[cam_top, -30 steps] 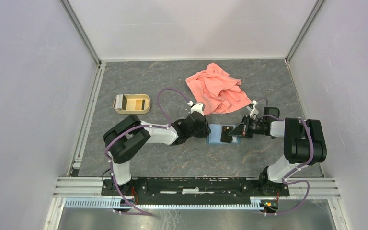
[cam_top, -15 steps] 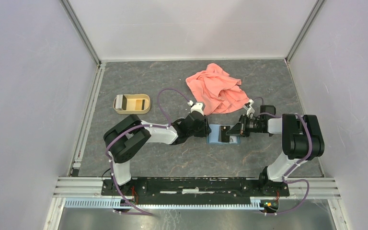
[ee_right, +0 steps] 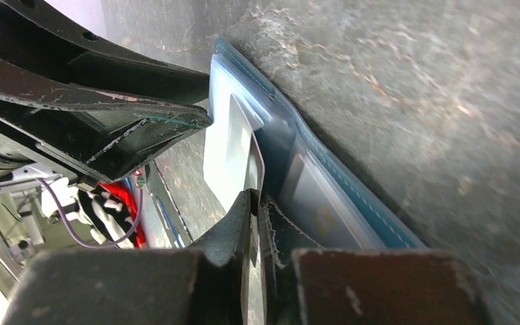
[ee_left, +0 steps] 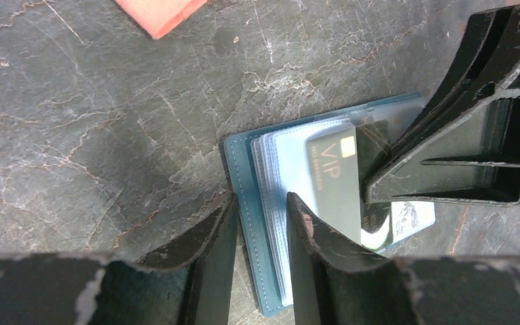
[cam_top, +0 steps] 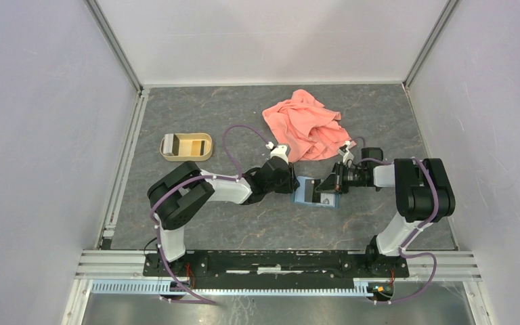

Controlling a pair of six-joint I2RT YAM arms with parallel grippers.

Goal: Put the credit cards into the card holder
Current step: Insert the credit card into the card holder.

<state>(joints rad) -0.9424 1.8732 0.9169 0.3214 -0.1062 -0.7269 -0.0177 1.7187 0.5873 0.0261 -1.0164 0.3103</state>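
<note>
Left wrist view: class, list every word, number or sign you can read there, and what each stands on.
"VIP", gold letters, on the grey-green credit card over the open teal-blue card holder.
Small line beside "VIP": too small to read.
Dark print on the white card below it: blurred, unreadable.

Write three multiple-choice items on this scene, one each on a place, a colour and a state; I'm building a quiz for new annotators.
1. Where does the card holder lie?
A. in the tan tray
B. beside the tan tray
C. between the left end effector and the right end effector
2. What colour is the crumpled cloth?
A. salmon pink
B. green
C. white
3. What state is the card holder in?
A. snapped shut
B. lying open
C. standing on edge
Key: 1 C, both end effectors flank it in the top view; 2 A, it is plainly pink against the grey table; 3 B, its clear sleeves and a credit card show.
</note>
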